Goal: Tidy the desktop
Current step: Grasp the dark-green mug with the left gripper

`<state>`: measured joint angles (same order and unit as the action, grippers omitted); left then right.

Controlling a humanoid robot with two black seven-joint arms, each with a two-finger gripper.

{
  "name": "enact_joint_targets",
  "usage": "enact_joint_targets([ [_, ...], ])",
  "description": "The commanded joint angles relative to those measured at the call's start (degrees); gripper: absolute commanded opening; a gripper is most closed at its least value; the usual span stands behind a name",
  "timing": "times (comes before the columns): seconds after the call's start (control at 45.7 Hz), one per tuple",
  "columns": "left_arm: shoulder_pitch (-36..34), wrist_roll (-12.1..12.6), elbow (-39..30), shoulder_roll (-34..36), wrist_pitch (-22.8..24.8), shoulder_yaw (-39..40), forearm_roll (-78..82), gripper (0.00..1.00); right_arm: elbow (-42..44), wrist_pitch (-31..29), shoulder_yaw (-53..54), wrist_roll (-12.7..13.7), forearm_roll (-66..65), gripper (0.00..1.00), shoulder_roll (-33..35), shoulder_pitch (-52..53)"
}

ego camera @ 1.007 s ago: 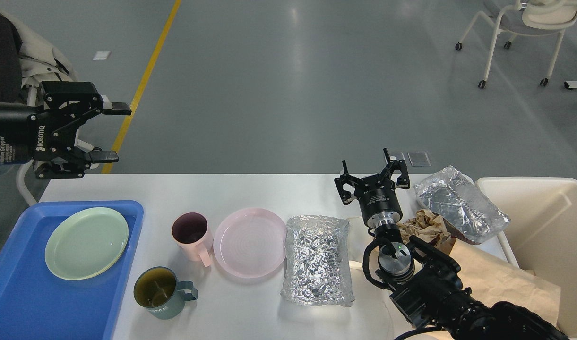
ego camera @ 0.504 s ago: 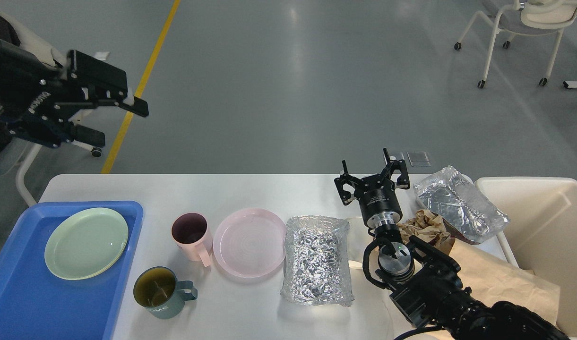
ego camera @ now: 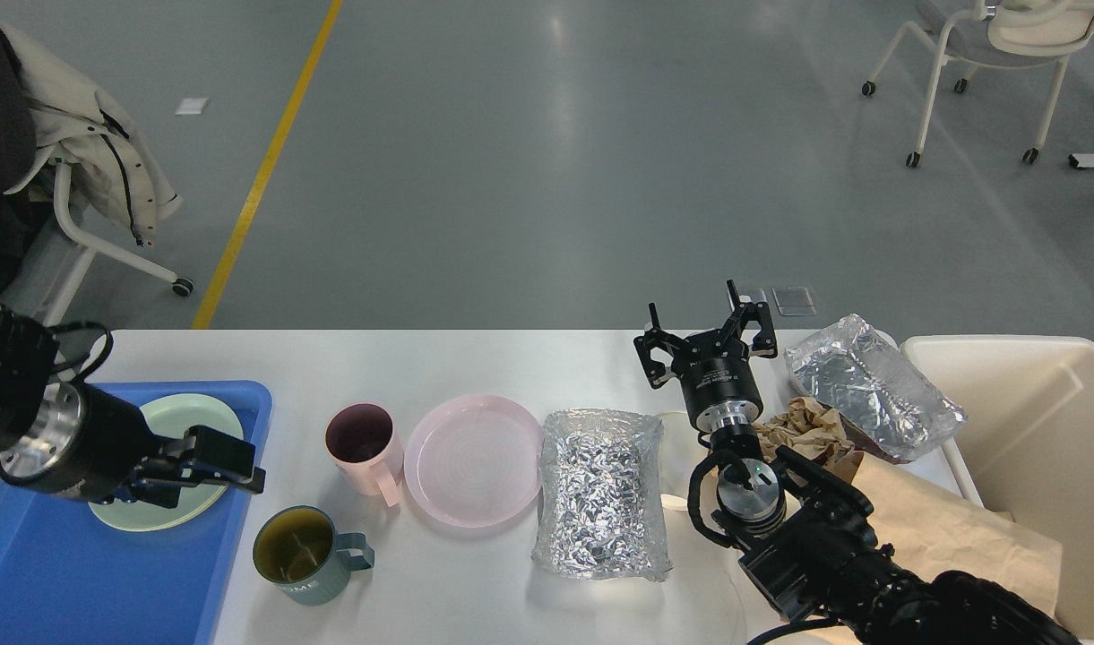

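Observation:
The white desktop [ego camera: 511, 367] carries a pink mug [ego camera: 361, 445], a pink plate [ego camera: 475, 459], a teal mug [ego camera: 300, 554] and a crumpled foil tray [ego camera: 600, 491]. My left gripper [ego camera: 215, 470] hangs low over the right edge of a green plate [ego camera: 166, 421] lying in the blue tray [ego camera: 81, 573]; its fingers look open and hold nothing. Open and empty too, my right gripper [ego camera: 703, 340] points away from me above the desktop's far right part, between the foil tray and a second foil piece [ego camera: 869, 385].
Crumpled brown paper [ego camera: 802, 428] and a flat brown paper bag [ego camera: 950, 528] lie by my right arm. A cream bin [ego camera: 1039, 421] stands at the desktop's right end. Office chairs stand on the grey floor, one far left [ego camera: 81, 179] and one far right [ego camera: 986, 54].
My left arm has swung down from high above the floor at the far left to just over the green plate in the blue tray. The right arm has not moved.

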<state>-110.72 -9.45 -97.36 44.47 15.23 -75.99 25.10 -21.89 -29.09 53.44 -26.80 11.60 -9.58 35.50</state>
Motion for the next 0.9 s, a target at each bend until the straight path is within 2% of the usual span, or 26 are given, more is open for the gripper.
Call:
enact_joint_targets([
  [0.0, 10.24, 0.58, 0.42, -0.7, -9.41, 3.21, 1.88, 0.96, -0.08, 0.0, 0.0, 0.0, 0.0, 1.0, 0.0, -0.08],
  [0.109, 15.35, 3.03, 0.51, -0.88, -13.73, 6.72, 2.67, 0.95, -0.08, -0.09, 0.0, 0.0, 0.0, 1.0, 0.0, -0.08],
  [0.35, 20.8, 7.34, 2.26, -3.86, -19.97, 11.21, 2.67, 0.9, -0.08, -0.09, 0.0, 0.0, 0.0, 1.0, 0.0, -0.08],
  [0.569, 26.43, 10.16, 3.93, -7.73, -23.93, 14.2, 2.76, 0.79, -0.08, -0.09, 0.0, 0.0, 0.0, 1.0, 0.0, -0.08],
  [0.679, 28.01, 10.16, 4.9, -9.4, -25.42, 14.2, 2.85, 0.68, -0.08, -0.09, 0.0, 0.0, 0.0, 1.0, 0.0, -0.08],
  [0.81, 29.24, 10.07, 5.52, -9.58, -26.3, 14.2, 4.51, 0.43, -0.08, -0.09, 0.0, 0.0, 0.0, 1.0, 0.0, -0.08],
  [0.876, 30.03, 10.33, 5.78, -9.58, -27.18, 14.2, 6.44, 0.35, -0.08, -0.09, 0.0, 0.0, 0.0, 1.0, 0.0, -0.08],
])
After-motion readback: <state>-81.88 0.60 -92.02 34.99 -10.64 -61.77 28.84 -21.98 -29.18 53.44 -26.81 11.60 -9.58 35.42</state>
